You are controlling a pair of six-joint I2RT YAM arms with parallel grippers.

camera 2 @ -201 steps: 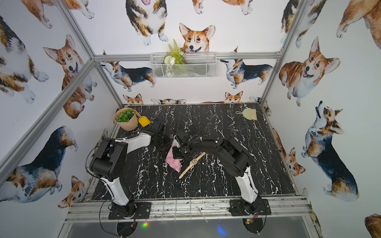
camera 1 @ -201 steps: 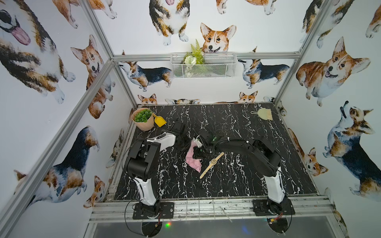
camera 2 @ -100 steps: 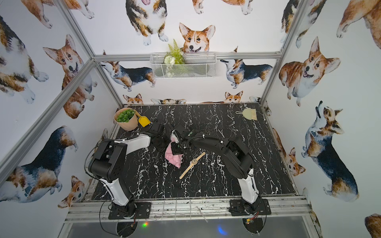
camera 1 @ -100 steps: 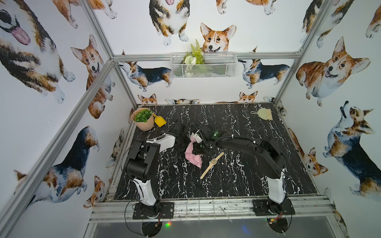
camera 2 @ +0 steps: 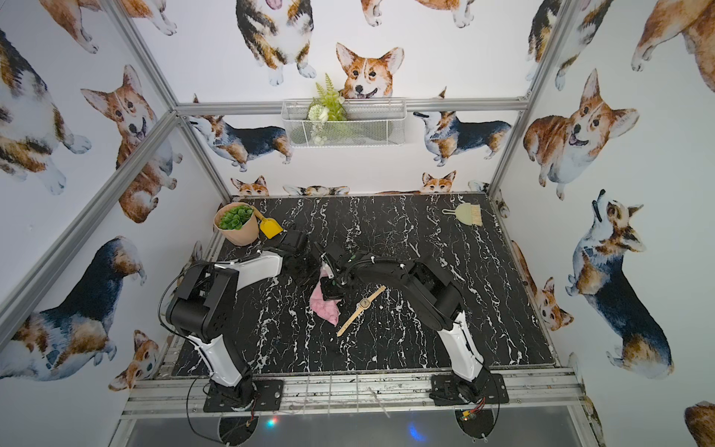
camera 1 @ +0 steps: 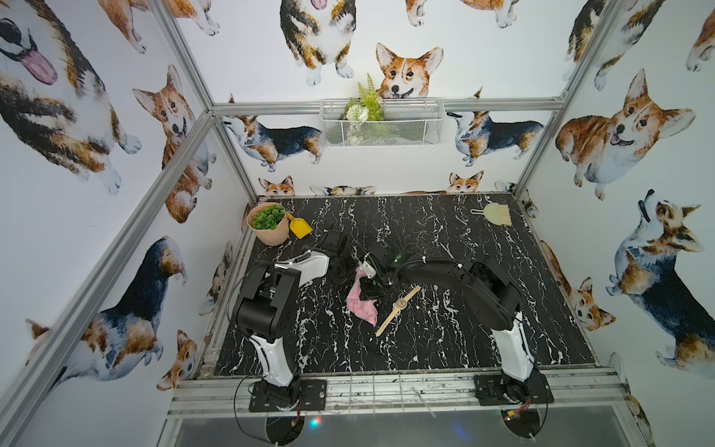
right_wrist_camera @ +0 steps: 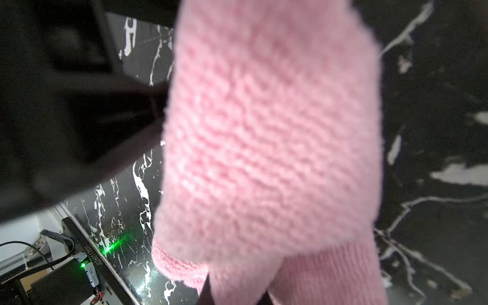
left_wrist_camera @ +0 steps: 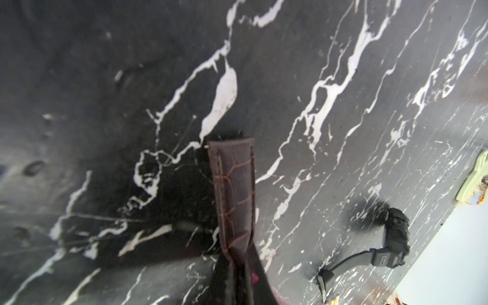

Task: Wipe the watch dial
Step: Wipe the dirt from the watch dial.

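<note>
Now, the right gripper is clamped tight on the pink cloth, which hangs below its fingers and fills the right wrist view. Just beside that gripper, toward its own arm's base, the tan-strapped watch lies flat on the black marble table, dial up, a little apart from the cloth. Close alongside, the left gripper is pinched shut on a dark brown strap poking out ahead of its tips; whether that strap carries a dial, I cannot tell.

Top views bright, even, edges bowed — wrist views dim, pink cloth blurred.
</note>
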